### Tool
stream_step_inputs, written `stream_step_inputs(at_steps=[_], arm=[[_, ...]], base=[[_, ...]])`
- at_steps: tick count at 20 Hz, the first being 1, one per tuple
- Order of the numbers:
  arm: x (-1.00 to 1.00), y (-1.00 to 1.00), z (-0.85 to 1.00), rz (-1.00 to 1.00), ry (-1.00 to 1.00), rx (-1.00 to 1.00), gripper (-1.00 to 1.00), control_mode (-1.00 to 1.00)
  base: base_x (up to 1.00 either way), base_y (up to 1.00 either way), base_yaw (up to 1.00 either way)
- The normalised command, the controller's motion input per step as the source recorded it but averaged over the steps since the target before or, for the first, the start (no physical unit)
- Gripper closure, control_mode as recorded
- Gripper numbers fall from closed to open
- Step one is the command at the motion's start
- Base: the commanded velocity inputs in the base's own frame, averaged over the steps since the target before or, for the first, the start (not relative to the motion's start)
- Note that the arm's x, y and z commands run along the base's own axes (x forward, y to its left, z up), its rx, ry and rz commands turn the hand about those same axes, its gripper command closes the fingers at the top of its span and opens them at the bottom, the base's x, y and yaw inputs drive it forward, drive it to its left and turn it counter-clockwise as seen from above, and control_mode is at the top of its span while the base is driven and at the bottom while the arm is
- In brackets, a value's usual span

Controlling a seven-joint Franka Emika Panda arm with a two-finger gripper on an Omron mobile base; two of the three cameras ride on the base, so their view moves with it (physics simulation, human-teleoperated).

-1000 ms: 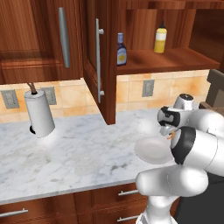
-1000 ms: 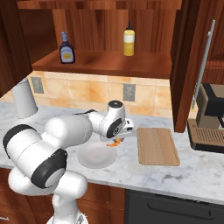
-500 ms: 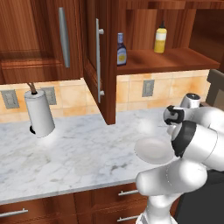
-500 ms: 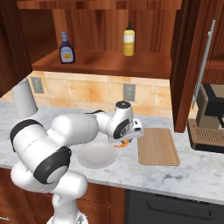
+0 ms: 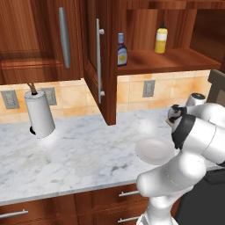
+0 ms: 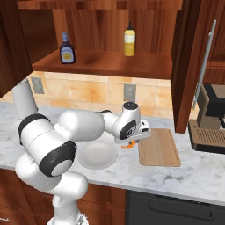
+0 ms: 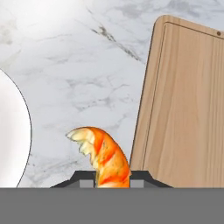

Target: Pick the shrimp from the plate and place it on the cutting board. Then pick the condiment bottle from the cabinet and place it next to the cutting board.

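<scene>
Two finger tips of the gripper point(image 7: 113, 183) are pinched on the shrimp point(image 7: 103, 156), which hangs over bare marble counter point(image 7: 87, 78) in the strip between the plate point(image 7: 11, 144) and the cutting board point(image 7: 188, 105) — nearer the board's long edge, apart from the plate's rim. From the right base view the shrimp point(image 6: 127, 145) sits just off the board's point(image 6: 159, 147) left edge, with open board surface beyond it. On the shelf of the open cabinet point(image 6: 110, 61) stand the condiment bottle point(image 6: 67, 48) and a yellow squeeze bottle point(image 6: 128, 40), well apart — the label's writing is too small to read.
</scene>
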Motion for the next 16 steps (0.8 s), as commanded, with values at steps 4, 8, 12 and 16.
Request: stream_step_inputs(at_steps=[4, 8, 12, 16], arm=[[0.15, -0.27, 0.0, 0.0, 0.0, 0.0, 1.0, -1.0], [0.16, -0.28, 0.0, 0.0, 0.0, 0.0, 1.0, -1.0], [0.2, -0.27, -0.03, 0.0, -0.02, 0.0, 1.0, -1.0], [0.19, -0.25, -0.15, 0.0, -0.03, 0.0, 1.0, -1.0]], base=[[0.0, 0.0, 0.0], [0.0, 0.0, 0.0], [0.0, 0.0, 0.0], [0.0, 0.0, 0.0]])
